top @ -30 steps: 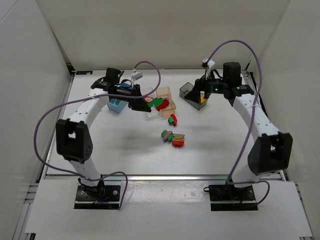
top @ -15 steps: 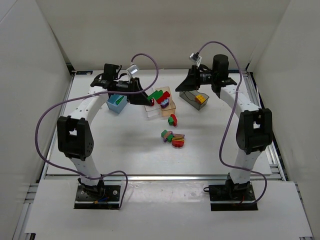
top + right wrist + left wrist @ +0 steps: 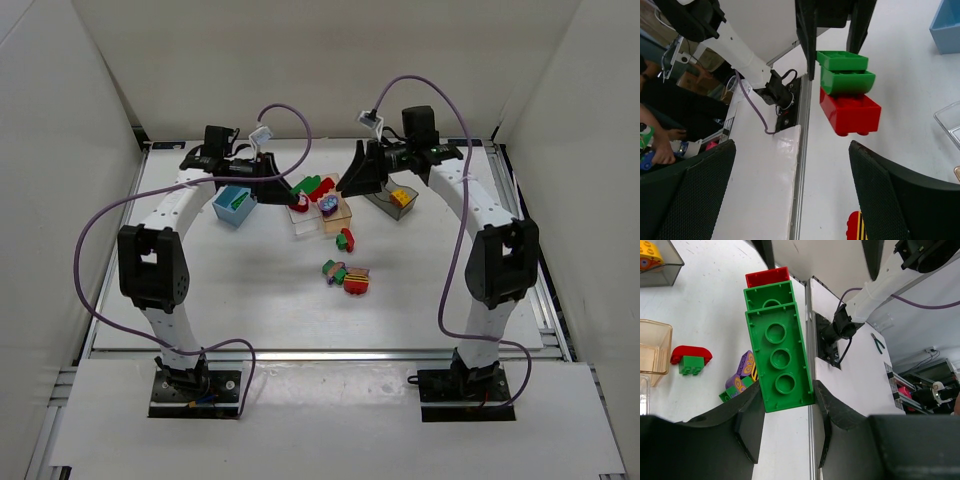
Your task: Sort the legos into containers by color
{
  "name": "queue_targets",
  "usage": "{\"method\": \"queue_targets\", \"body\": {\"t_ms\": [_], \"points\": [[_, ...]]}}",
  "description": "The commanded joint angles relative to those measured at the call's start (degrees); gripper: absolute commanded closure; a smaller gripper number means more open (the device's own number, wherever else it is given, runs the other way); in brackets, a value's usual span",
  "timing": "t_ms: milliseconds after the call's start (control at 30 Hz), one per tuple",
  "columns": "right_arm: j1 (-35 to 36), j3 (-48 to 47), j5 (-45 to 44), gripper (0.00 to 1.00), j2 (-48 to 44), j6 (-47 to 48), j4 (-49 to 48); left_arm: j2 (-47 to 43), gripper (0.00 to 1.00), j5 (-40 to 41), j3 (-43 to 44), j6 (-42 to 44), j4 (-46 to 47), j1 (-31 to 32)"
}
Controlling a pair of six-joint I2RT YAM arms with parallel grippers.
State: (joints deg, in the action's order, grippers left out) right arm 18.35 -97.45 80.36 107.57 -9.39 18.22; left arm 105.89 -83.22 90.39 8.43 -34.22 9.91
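- Left gripper (image 3: 787,395) is clamped on a stack of three bricks (image 3: 777,355). Two are green and one, at the far end, is red. The stack sticks out past the black fingers (image 3: 751,426).
- Seen from above, the left gripper (image 3: 283,195) holds this stack (image 3: 312,185) just above centre of the frame, by the back edges of the middle bins.
- Right gripper (image 3: 792,150) is spread wide with nothing between its fingers. Its camera looks straight at the held stack (image 3: 849,95).
- Four bins sit in a row across the upper middle of the top view. From left to right they are a light blue bin (image 3: 224,211), a clear bin (image 3: 303,226), a peach-orange bin (image 3: 345,211) and a smoky grey bin (image 3: 382,202).
- One yellow brick (image 3: 402,197) lies in the grey bin and one purple brick (image 3: 327,205) in the peach-orange bin.
- Loose on the white table (image 3: 240,290) are one red-and-green piece (image 3: 345,238) and, below it, a small cluster (image 3: 346,276) of green, purple, red and yellow bricks. I cannot count them exactly.
- Left arm (image 3: 170,215) runs up the left side and bends right. Right arm (image 3: 485,215) runs up the right side and bends left.
- Right gripper (image 3: 358,178) faces the left gripper, with the stack between them.
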Motion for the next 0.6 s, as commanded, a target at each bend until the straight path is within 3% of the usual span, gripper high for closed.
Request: {"method": "queue_targets", "body": {"t_ms": [0, 400, 567], "points": [[0.2, -3.4, -1.3, 0.03, 1.6, 4.7, 4.3, -1.8, 0.9, -9.2, 1.8, -0.3, 0.7, 0.5], [1.2, -7.8, -2.4, 0.05, 7.1, 1.7, 2.6, -3.1, 0.9, -9.2, 1.0, -1.1, 0.7, 1.5], [2.1, -8.8, -2.0, 0.12, 7.9, 0.1, 0.2, -3.1, 0.9, -9.2, 0.6, -1.1, 0.6, 2.5]]}}
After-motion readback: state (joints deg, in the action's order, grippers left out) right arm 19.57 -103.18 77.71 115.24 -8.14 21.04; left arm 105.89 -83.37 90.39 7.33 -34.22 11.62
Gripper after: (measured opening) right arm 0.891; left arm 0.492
